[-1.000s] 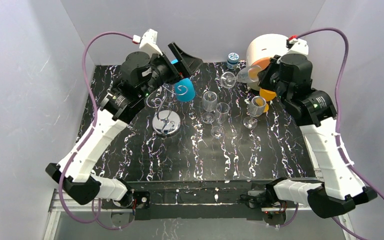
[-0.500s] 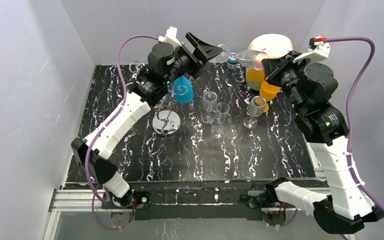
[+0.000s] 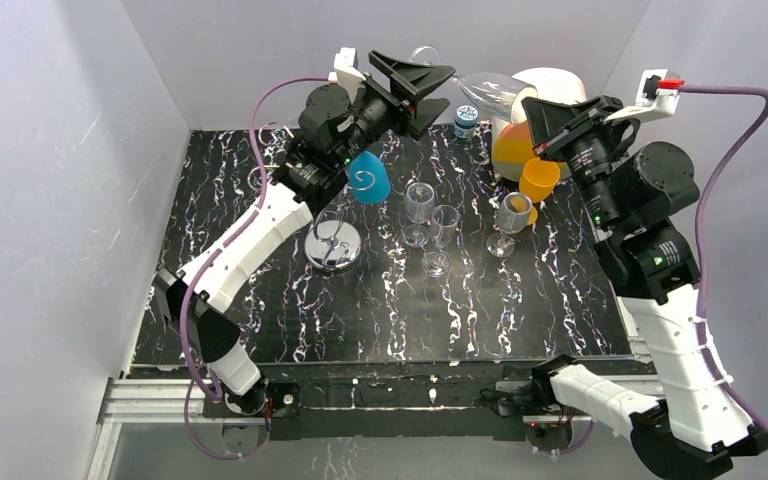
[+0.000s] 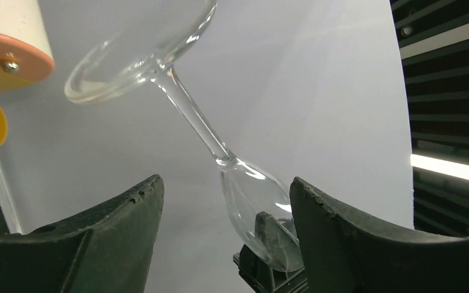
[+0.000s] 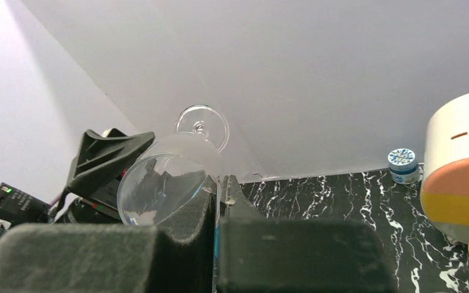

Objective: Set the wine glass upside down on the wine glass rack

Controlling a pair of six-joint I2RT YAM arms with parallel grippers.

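Looks like mid-transfer, with nothing hung yet. Holds the wine glass (image 3: 484, 86) aloft at top centre of the overhead view, lying near sideways, foot toward the upper left. Pinches its bowl wall at the rim with the right hand (image 5: 218, 195), closed tight on it. Brackets the bowl and lower stem with the left hand (image 4: 226, 184), spread wide and touching nothing. Leaves the wine glass rack (image 3: 332, 240), down on the bench (image 3: 380, 320) left of centre, well apart from the glass and seemingly bare. Remains to bring the glass over, turn it foot-up and hang it on a scroll arm.
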